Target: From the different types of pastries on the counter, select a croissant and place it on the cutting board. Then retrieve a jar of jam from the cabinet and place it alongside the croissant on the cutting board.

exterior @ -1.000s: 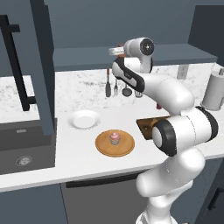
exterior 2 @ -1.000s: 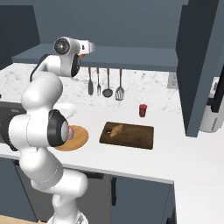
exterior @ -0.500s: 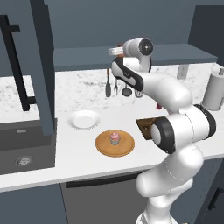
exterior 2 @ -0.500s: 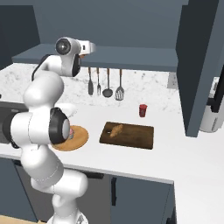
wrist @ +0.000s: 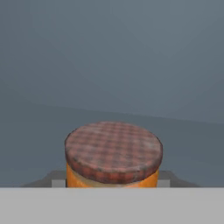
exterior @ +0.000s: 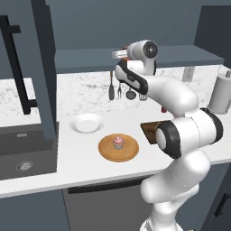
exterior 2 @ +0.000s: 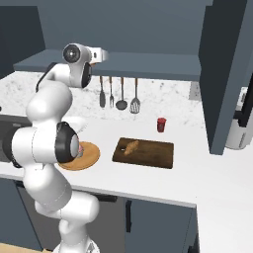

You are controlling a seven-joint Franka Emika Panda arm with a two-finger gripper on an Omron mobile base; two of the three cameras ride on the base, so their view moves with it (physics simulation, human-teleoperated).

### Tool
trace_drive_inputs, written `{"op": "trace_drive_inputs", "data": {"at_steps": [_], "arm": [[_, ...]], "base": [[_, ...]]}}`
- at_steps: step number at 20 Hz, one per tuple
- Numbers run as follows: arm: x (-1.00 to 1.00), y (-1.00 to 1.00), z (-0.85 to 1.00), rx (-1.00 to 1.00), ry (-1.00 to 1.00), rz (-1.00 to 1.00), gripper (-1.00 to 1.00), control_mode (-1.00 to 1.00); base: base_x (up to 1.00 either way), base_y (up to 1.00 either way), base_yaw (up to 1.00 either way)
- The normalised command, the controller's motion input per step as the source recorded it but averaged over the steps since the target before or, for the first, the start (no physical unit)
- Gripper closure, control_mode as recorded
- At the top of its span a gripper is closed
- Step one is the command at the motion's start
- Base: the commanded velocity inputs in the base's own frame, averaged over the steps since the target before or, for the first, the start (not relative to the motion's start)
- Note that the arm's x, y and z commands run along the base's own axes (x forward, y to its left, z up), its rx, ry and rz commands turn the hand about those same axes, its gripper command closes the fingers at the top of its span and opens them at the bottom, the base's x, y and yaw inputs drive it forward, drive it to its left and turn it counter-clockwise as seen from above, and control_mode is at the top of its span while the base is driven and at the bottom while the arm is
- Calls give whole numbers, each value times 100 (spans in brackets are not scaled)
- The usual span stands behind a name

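Note:
My gripper (wrist: 112,183) is up at the cabinet shelf (exterior: 85,59), shut on the jar of jam (wrist: 113,151), an orange jar with a brownish checked lid. Grey fingertips (wrist: 56,180) press on either side of its body. From the left base view the hand (exterior: 119,54) reaches left over the shelf with a bit of the jar (exterior: 128,57) behind it. The golden croissant (exterior 2: 131,147) lies on the left part of the dark cutting board (exterior 2: 155,155) on the counter (exterior 2: 197,173). A pink-frosted cupcake (exterior: 118,142) sits on the round tan board (exterior: 118,152).
Utensils (exterior 2: 118,94) hang on the backsplash under the shelf. A small red jar (exterior 2: 161,124) stands behind the cutting board. A white plate (exterior: 86,122) lies left of the round board, and a sink (exterior: 22,155) is at the far left. A dark tall unit (exterior 2: 225,74) stands at the right.
The fingers have closed onto the jar of jam on the shelf. The arm has hardly moved.

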Motion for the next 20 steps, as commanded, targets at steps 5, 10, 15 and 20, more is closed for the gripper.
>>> {"op": "trace_drive_inputs", "data": {"at_steps": [5, 10, 15, 20], "arm": [[-7, 0, 3, 0, 0, 0, 100, -100], [-23, -6, 22, 2, 0, 0, 100, -100], [-37, 0, 23, 0, 0, 0, 100, -100], [-56, -4, 35, 2, -1, 0, 100, -100]], "base": [[0, 0, 0], [0, 0, 0], [0, 0, 0], [0, 0, 0]]}}
